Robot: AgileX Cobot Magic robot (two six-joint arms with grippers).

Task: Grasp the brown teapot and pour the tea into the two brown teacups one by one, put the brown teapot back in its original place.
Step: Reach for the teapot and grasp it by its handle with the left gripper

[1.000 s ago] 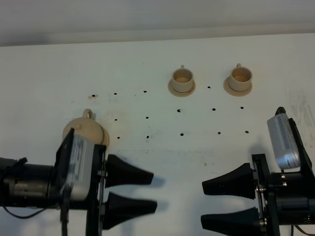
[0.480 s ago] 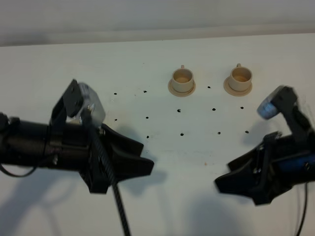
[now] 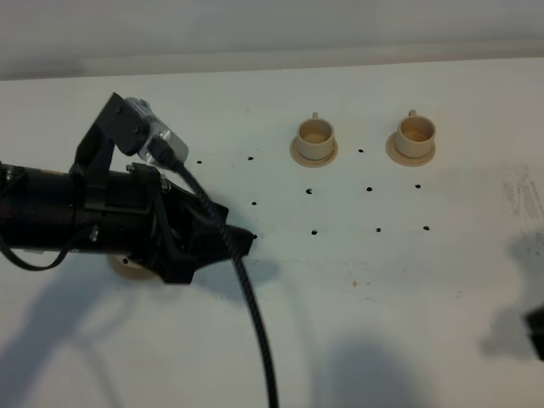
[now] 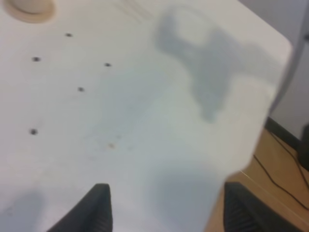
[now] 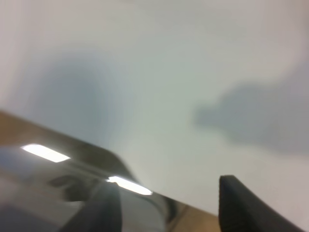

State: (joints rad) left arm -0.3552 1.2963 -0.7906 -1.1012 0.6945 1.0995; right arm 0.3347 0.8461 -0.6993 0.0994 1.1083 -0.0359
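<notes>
Left fingers: on the black left gripper point(image 4: 166, 215) the two fingers point(image 4: 94, 210) are about half open with nothing between them, over the bare white counter point(image 4: 145, 121).
Right fingers: on the black right gripper point(image 5: 169, 212) they are likewise about half open and pinch nothing; this view is blurred.
Left arm: the black left arm point(image 3: 85, 212) reaches across well above the left of the counter, its tip pointing toward the middle. A black braided cable point(image 3: 255, 331) runs from its wrist toward the near edge.
Edges: beside the left fingers the counter ends at a corner, with brown wooden floor point(image 4: 270, 179) below. The counter's edge also runs close by the right fingers.
Open room: a broad bare stretch, dotted with small black marks point(image 3: 314, 231), separates the left fingers from the cups.
Teacups: two small beige-tan cylindrical ceramic teacups point(image 3: 314, 132) point(image 3: 414, 127) stand upright side by side near the far edge. Each sits on a small round tan saucer point(image 3: 297, 155), handles facing away.
Teapot: the round beige-tan ceramic teapot is hidden under the left arm. Only a curved tan sliver point(image 3: 127, 269) shows at the arm's near side, and I cannot tell whether it is pot or disc.
</notes>
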